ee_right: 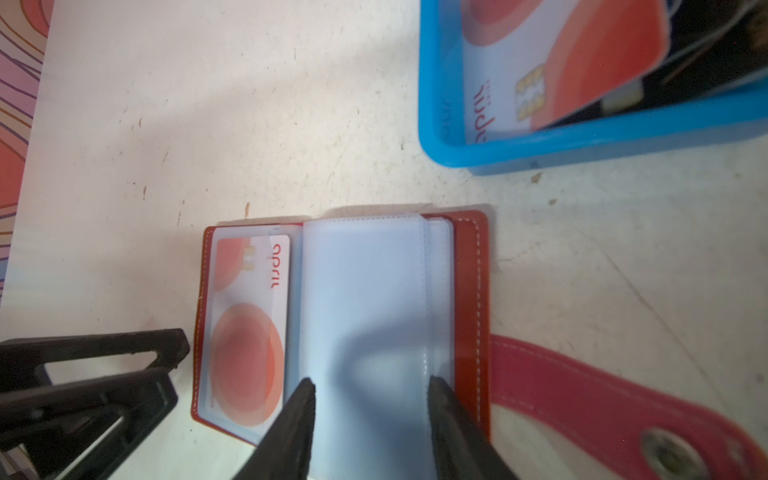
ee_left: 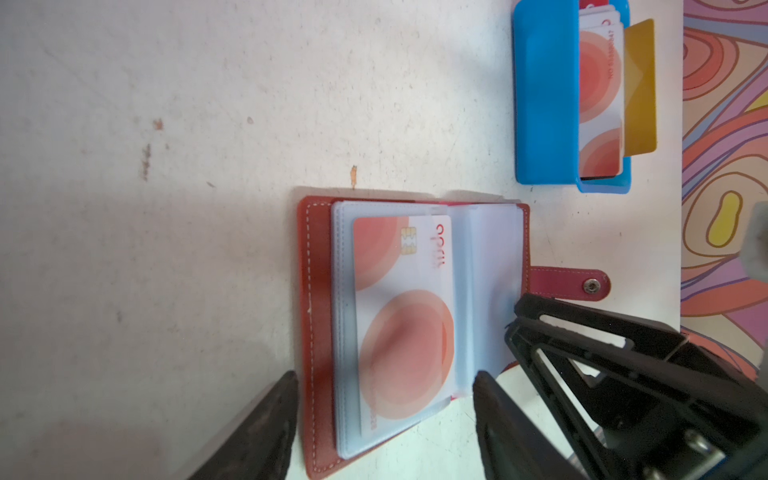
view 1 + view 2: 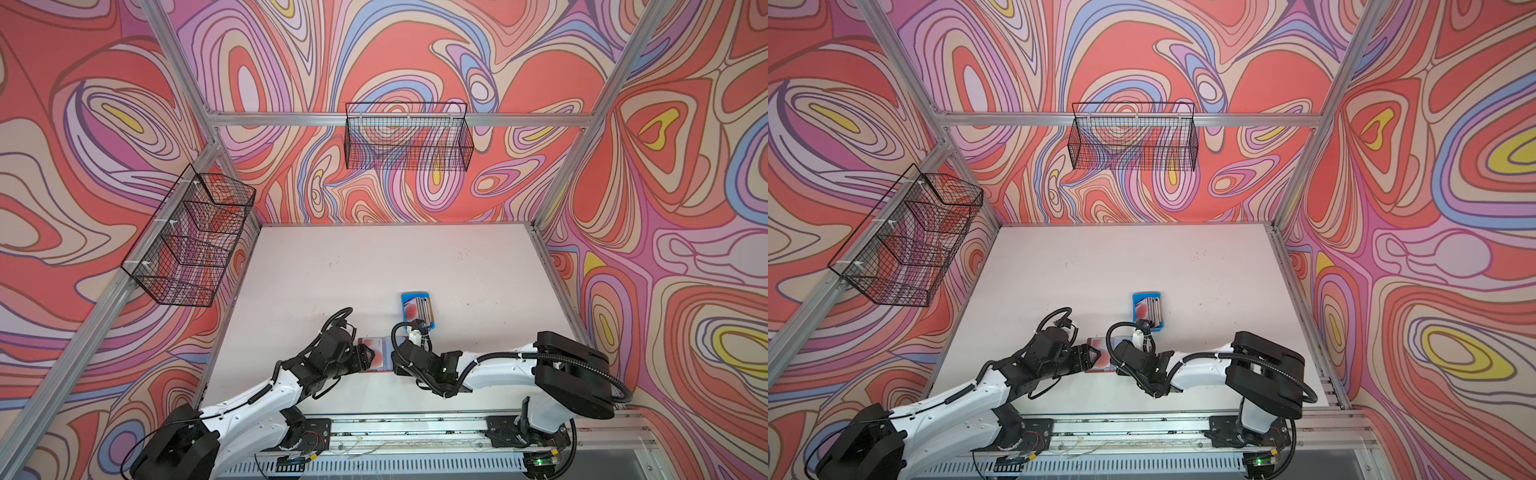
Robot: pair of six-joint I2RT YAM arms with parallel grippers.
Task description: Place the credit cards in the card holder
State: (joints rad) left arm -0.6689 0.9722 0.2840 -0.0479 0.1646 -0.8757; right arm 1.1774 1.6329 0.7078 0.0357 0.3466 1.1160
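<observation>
while one card sits sleeved in open holder, more cards wait in tray; left gripper and right gripper both spread apart over holder, gripping nothing.

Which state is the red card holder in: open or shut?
Open: the card holder lies spread flat, clear sleeves showing, one card inside, strap unsnapped.

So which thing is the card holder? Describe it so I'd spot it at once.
Look at the white table, near its front middle, just on the robot's side of the blue tray. The card holder lies open there: unlike the plastic tray, it is a red stitched booklet with clear sleeves and a snap-button strap.
</observation>
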